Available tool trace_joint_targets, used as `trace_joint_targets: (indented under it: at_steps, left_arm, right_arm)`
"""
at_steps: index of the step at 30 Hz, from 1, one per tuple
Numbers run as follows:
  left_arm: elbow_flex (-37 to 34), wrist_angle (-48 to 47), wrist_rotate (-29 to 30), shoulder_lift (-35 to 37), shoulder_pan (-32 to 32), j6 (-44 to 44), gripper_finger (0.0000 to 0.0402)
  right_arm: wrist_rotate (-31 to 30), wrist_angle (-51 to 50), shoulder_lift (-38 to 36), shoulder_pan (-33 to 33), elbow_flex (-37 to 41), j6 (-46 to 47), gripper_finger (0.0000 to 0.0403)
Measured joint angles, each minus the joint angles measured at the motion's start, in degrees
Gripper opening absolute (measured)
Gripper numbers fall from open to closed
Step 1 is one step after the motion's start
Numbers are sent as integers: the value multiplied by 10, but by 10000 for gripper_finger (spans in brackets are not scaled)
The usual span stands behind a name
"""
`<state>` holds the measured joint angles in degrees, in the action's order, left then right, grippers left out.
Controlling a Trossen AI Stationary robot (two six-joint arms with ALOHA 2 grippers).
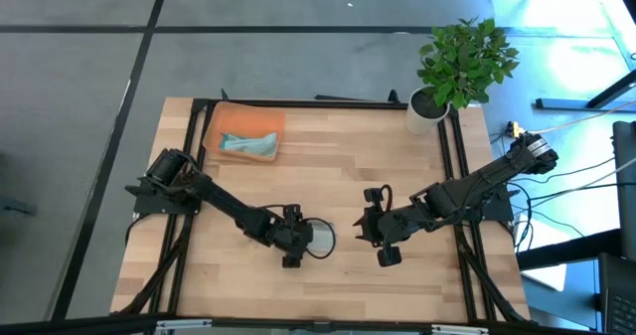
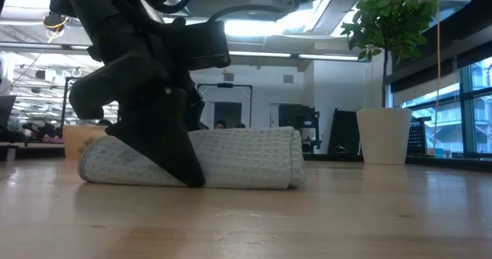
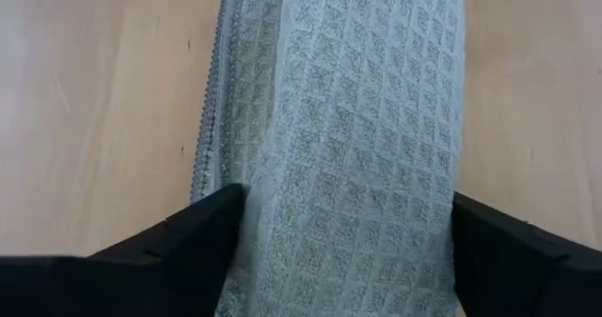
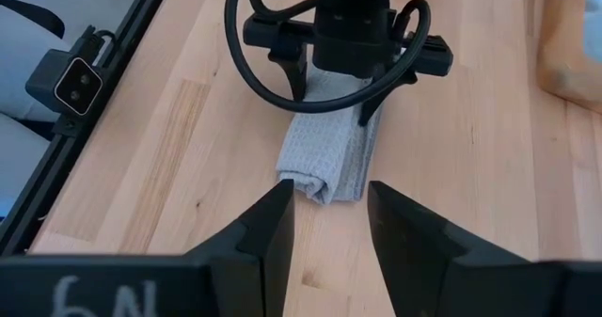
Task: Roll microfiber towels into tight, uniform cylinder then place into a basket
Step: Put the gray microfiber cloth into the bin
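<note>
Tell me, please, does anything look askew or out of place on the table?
Nothing stands out. The rolled pale grey-green waffle-weave towel lies flat between the left gripper's fingers; the shallow orange basket sits square, holding a teal cloth.

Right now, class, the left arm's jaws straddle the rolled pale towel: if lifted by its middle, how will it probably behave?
The rolled towel is soft waffle-weave cloth, so its ends would probably sag either side of the left gripper. Nothing binds the roll, and its outer edge lies loose, so it may start unrolling. It looks light, and its textured weave should resist slipping.
</note>
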<state>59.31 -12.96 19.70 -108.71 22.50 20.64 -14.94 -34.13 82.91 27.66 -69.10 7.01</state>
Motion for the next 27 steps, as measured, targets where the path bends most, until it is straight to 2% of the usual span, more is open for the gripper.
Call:
trace_joint_targets:
  at_steps: [19,27]
  left_arm:
    - [-1,-6,2,0,-1,17,146]
    - [3,-13,2,0,-1,17,88]
  right_arm:
    - [0,0,0,0,0,0,138]
    - [0,0,0,0,0,0,138]
